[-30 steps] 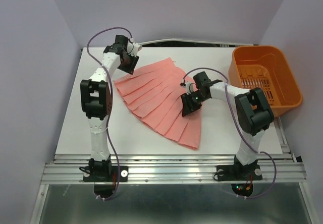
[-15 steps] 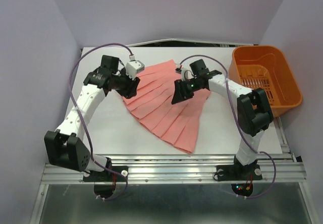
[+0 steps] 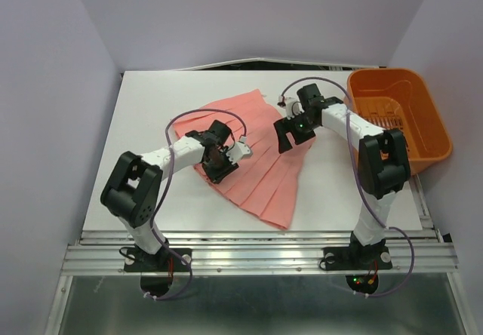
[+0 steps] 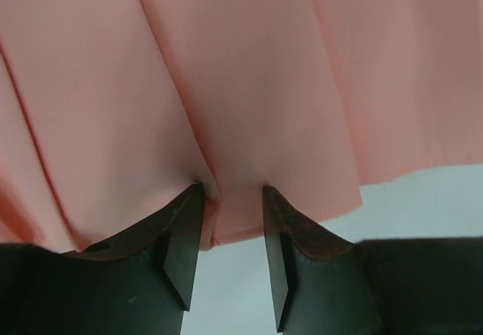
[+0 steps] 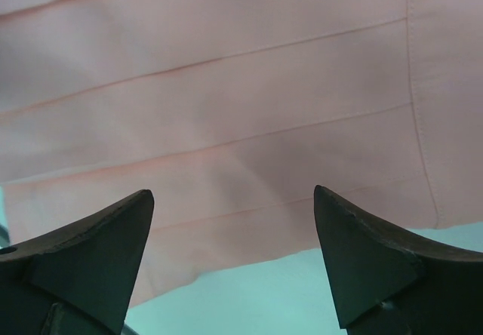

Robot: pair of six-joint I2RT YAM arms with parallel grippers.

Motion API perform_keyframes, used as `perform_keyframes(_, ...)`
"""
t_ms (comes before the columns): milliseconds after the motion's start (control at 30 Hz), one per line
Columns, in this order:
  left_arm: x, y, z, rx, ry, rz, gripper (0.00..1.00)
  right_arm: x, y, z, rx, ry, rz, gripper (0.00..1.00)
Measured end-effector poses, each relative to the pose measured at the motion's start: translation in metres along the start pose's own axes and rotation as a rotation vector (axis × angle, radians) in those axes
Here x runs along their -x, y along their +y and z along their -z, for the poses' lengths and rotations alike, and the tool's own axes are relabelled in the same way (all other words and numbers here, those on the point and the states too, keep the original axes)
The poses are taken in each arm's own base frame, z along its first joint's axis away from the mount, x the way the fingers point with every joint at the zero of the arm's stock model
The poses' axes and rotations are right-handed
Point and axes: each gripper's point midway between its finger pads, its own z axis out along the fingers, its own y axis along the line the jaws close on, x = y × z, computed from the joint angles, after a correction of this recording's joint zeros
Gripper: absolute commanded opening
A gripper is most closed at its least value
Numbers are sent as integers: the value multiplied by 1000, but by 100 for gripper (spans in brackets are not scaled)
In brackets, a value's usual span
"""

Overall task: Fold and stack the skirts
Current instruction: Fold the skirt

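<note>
The skirt [image 3: 260, 165] is lying mid-table [image 3: 143, 109] — basket [image 3: 434, 135] sitting off to its right, left gripper [image 3: 221, 170] at its left edge, right gripper [image 3: 285, 140] over its right edge.

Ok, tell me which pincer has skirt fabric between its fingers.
The left pincer: its fingers stand close together with a fold at the edge of the skirt between them. The right pincer is spread wide over flat fabric, holding nothing.
</note>
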Motion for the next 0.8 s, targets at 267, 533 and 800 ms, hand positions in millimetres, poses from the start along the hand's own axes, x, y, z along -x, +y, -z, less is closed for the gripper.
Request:
perform_keyframes(267,-24,46,-18,109,80,19,41,-39,-13,-20,-29,110,-20,80)
perform_keyframes(533,-53,147,18,275,95,131,50,-54,24,-26,131,113,-113,77)
perform_keyframes(800,32,58,83,170,-144,-165,56,-55,42,-27,179,113,-225,70)
